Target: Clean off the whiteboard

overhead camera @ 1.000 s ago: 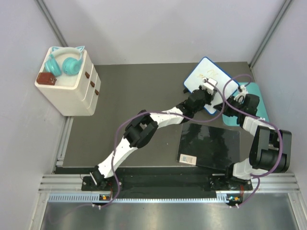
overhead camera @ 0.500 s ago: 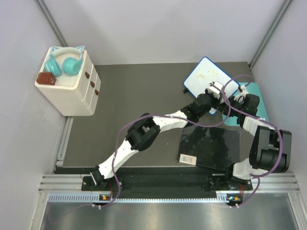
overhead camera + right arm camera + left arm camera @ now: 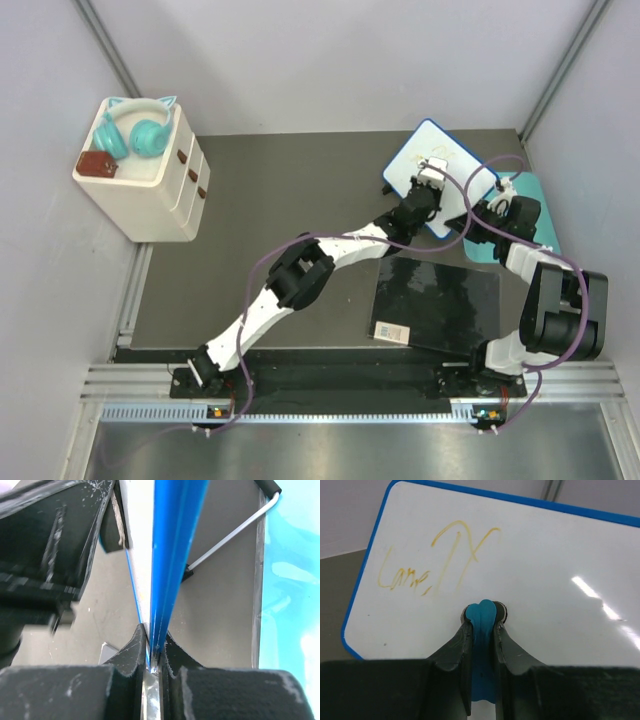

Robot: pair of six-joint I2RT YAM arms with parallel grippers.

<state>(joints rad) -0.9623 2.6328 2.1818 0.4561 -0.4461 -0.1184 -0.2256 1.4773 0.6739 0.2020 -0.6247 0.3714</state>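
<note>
The whiteboard (image 3: 437, 148) lies at the far right of the dark surface (image 3: 290, 190). The left end effector (image 3: 482, 616), clamped on a teal eraser piece (image 3: 482, 630), sits on the board just near of the yellow scribbles (image 3: 440, 555). The right end effector (image 3: 154, 645) pinches the board's blue near-right rim.

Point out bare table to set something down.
Free: dark tabletop between the drawer box and the whiteboard, far side of the left arm; also the near-left corner, between box and arm. Crowded: right side: left hand pinching a teal pad, right hand, teal mat, black sheet pack around the board.
</note>
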